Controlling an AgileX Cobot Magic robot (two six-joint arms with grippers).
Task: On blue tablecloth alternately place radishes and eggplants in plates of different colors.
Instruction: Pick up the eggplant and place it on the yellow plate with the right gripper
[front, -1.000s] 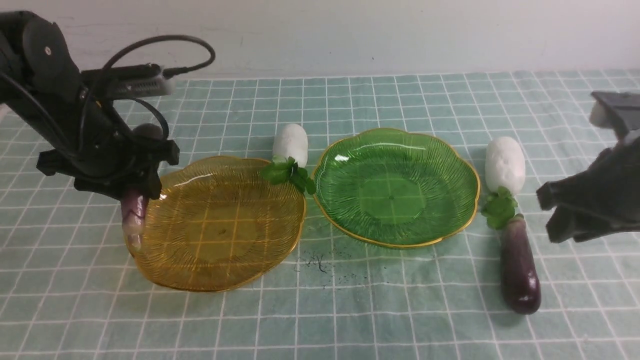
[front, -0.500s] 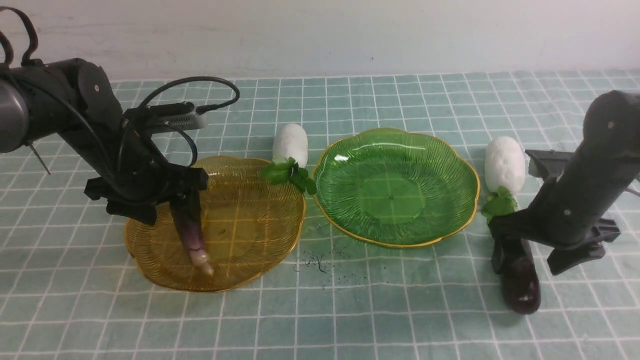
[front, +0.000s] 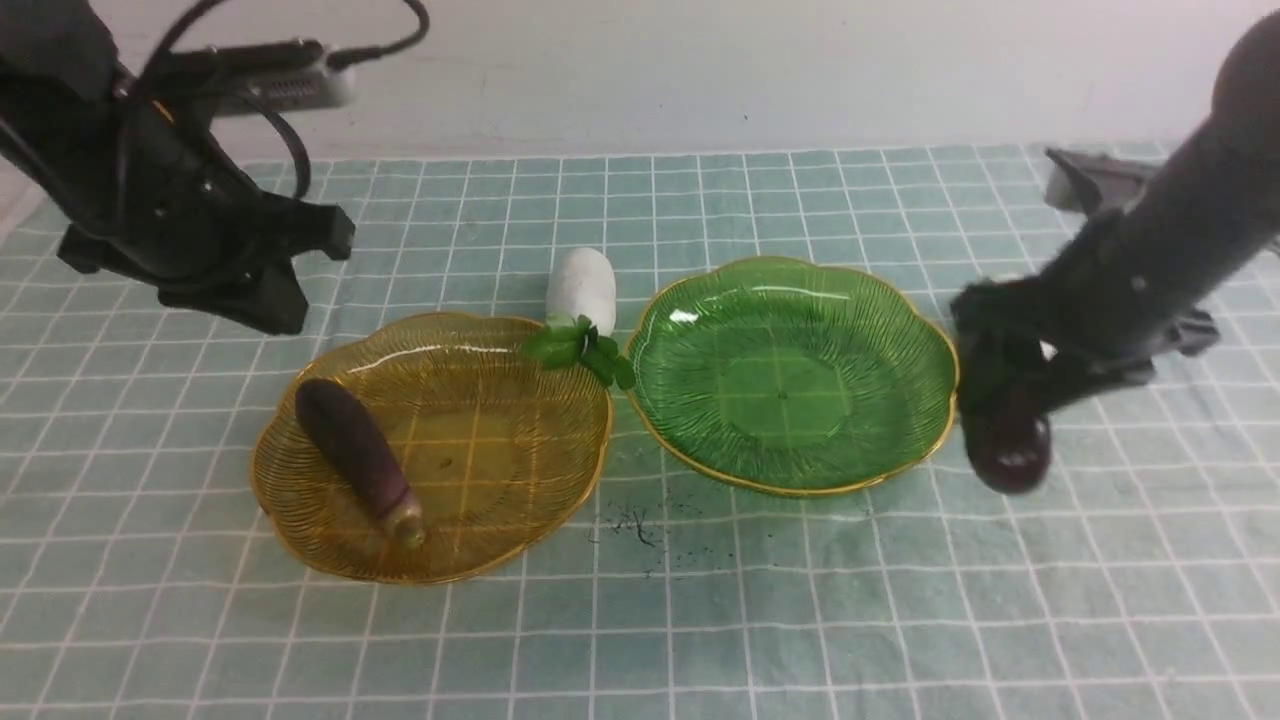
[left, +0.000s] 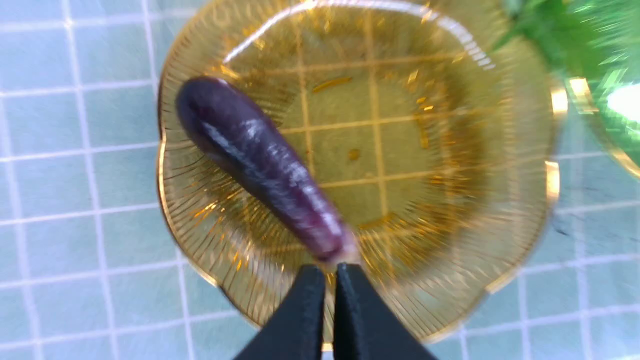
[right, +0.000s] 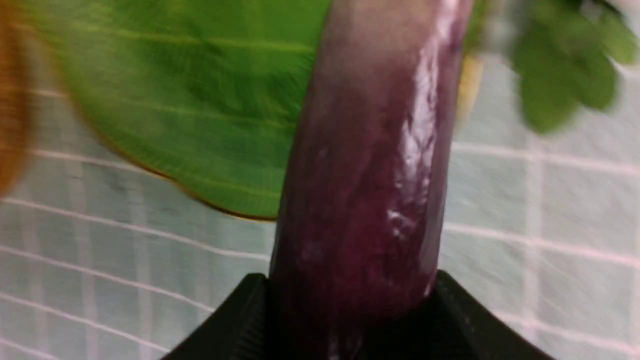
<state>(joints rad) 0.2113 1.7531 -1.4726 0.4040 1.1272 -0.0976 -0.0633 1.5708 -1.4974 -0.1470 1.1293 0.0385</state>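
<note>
Left hand: narrow, its fingertips closed together with nothing between them; it hangs above the cloth, behind the left part of the amber plate.
Right hand: closed around an eggplant, one finger on each side of it; blurred in the front view.
Held eggplant: glossy dark purple, raised off the cloth; its thick rounded end points toward the robot's side, near the right rim of the green plate.
Plated eggplant: lying diagonally in the left part of the amber plate, its pale stem end nearer the robot and farther right than its rounded dark end.
Amber plate: translucent, ribbed, scalloped, with a gold rim; on the left.
Green plate: same kind, also gold-rimmed, just to the right of the amber one.
Left radish: white, on the cloth behind the gap between the plates; its green leaves reach over the amber plate's rim.
Right radish: mostly hidden behind the right hand; its leaves show blurred in the right wrist view, beside the green plate.
Surface: covered by a pale teal-blue tablecloth with a white grid.
Dark marks: on the cloth, just in front of the gap between the plates.
Background: plain whitish wall.
</note>
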